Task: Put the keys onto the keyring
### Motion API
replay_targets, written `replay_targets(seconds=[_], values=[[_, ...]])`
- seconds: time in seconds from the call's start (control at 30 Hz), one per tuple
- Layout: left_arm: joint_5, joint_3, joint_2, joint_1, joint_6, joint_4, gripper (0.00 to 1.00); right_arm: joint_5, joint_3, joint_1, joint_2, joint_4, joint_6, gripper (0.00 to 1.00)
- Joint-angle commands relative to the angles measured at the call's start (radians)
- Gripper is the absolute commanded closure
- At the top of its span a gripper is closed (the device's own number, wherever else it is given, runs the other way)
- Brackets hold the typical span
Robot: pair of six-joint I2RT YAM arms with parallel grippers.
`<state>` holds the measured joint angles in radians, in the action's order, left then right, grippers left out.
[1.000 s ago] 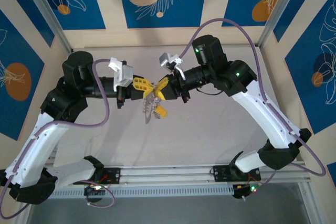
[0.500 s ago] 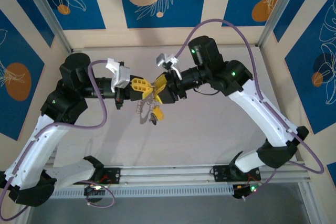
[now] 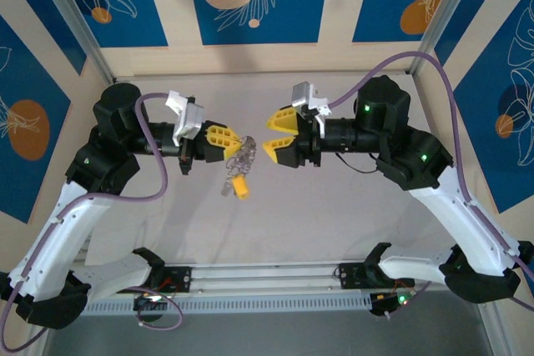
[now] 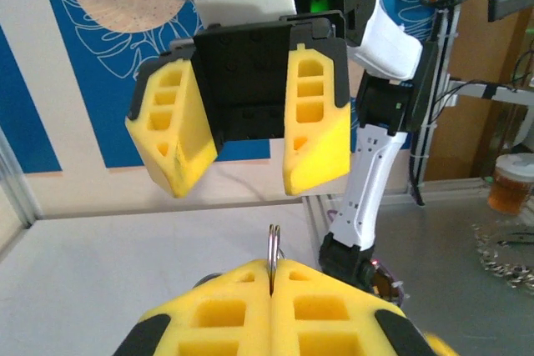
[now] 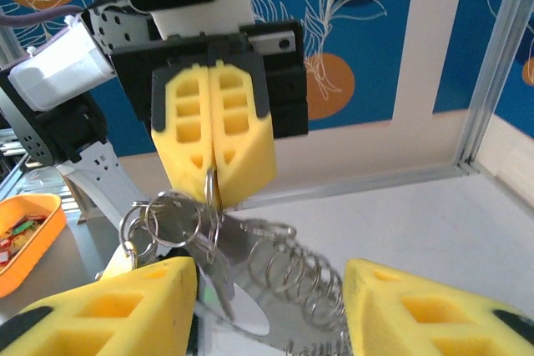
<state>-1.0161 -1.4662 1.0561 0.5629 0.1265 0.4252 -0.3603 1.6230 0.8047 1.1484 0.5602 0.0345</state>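
The keyring is a thin grey hoop, seen edge-on and pinched between the yellow pads of my shut left gripper. Below it hangs a bunch of small silvery keys with a yellow tag at the bottom. In the right wrist view the keys and a coil of small rings dangle under the left gripper. My right gripper faces it from the right, open, nothing between its fingers, a short gap away. In the left wrist view the right gripper hangs open above the ring.
Both arms meet above the middle of the white table. An orange tray lies off the table's side. A cup and a loose chain lie beyond the table's edge. Metal frame posts stand at the corners.
The right gripper was shut at the ring against the left gripper; it has opened and drawn back to the right. The left gripper still holds the ring, and the bunch hangs from it alone.
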Motion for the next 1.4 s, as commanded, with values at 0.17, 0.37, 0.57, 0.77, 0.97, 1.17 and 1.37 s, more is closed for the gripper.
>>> replay_targets(seconds=[0.17,0.37,0.57,0.77,0.97,1.17,1.37], values=[[-0.075,0.013,-0.014,-0.015,-0.05,-0.086,1.0,-0.016,0.048,0.048,0.082,-0.07,0.022,0.59],[-0.086,0.026,-0.016,-0.021,-0.067,-0.114,1.0,-0.022,0.052,0.051,0.1,-0.069,0.013,0.68],[-0.087,0.052,-0.024,-0.039,-0.105,-0.179,1.0,-0.024,0.057,0.057,0.103,-0.052,0.029,0.71],[-0.09,0.064,-0.033,-0.06,-0.125,-0.2,1.0,0.042,0.019,0.057,0.032,-0.077,0.047,0.59],[-0.108,0.087,-0.033,-0.063,-0.167,-0.254,1.0,-0.02,-0.009,0.057,0.013,-0.127,0.027,0.57],[-0.115,0.081,-0.03,-0.064,-0.175,-0.259,1.0,-0.053,0.009,0.059,0.055,-0.12,0.021,0.57],[-0.118,0.092,-0.033,-0.065,-0.191,-0.285,1.0,-0.062,0.023,0.06,0.088,-0.112,0.021,0.6]])
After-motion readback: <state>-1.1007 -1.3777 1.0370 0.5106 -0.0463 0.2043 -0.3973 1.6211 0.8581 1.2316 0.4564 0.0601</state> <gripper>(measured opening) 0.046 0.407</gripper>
